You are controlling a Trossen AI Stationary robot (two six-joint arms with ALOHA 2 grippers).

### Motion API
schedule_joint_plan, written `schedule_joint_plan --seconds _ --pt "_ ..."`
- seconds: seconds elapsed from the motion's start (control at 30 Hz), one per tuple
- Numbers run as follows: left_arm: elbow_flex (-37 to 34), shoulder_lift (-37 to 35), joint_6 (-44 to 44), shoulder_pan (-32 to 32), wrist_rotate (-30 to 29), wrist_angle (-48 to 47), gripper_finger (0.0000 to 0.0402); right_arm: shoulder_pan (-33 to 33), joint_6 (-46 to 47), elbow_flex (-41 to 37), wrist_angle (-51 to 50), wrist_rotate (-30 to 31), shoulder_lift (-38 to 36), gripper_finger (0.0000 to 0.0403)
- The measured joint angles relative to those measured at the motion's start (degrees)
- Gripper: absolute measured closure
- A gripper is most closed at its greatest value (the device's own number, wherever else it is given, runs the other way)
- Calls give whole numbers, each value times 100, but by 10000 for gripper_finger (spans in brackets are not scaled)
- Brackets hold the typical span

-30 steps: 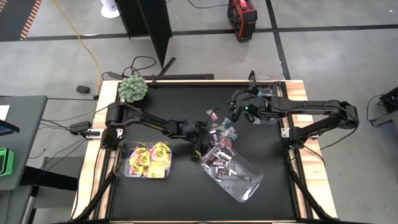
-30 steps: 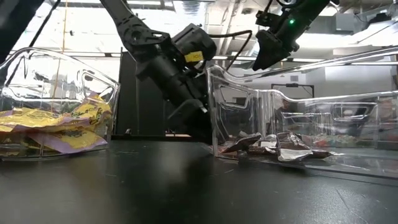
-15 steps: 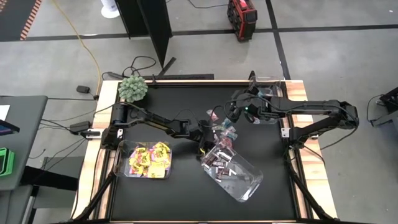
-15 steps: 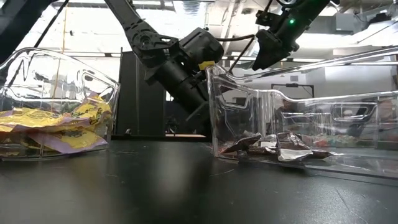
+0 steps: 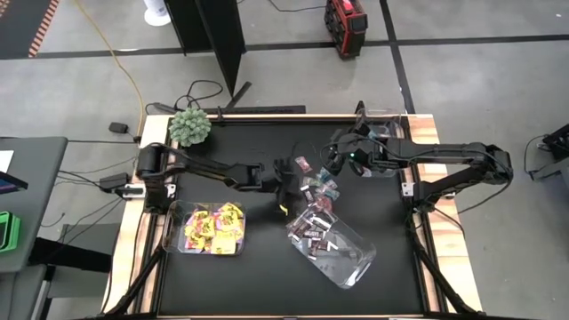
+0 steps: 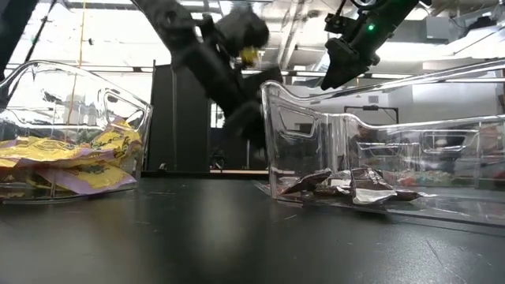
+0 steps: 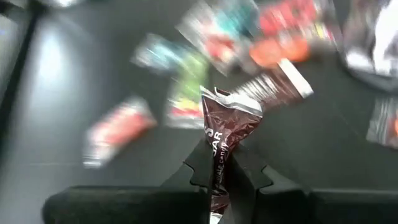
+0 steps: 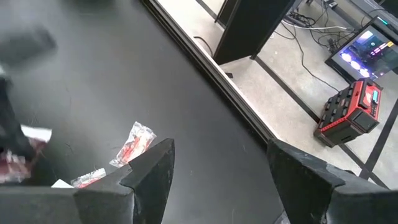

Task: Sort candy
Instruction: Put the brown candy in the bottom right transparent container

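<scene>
Since a second ago our left pincer has clamped a dark brown foil-wrapped mini bar. Only our left wrist view shows this grip. Our right pincer hangs apart over the black table.

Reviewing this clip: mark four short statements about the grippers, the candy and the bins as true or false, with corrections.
1. The left gripper is shut on a dark brown mini bar. True.
2. The right gripper grips a yellow packet. False: its fingers stand open with nothing between them, above the table.
3. The bin near the left arm's base holds the yellow packets. True.
4. The tilted bin holds teal-and-pink wrappers. False: it holds dark brown bars; the teal-and-pink wrappers lie loose on the table.
</scene>
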Motion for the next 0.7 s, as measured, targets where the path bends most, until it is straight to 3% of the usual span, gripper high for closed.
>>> schedule_joint_plan --seconds 0.2,0.27,0.4,0.47,0.7 --pt "-184 -768 23 -26 -232 167 384 3 -2 0 -30 0 0 129" --pt "-244 -1022 20 -64 352 439 384 3 -11 0 -26 1 0 129" --pt "-284 -1123 58 -268 2462 986 385 3 -45 0 -21 1 0 129" --pt "-304 -1107 174 -418 3109 1135 385 3 -57 0 -7 1 0 129" --pt "-296 -876 674 -826 3693 1515 380 3 -41 0 23 -2 0 129"
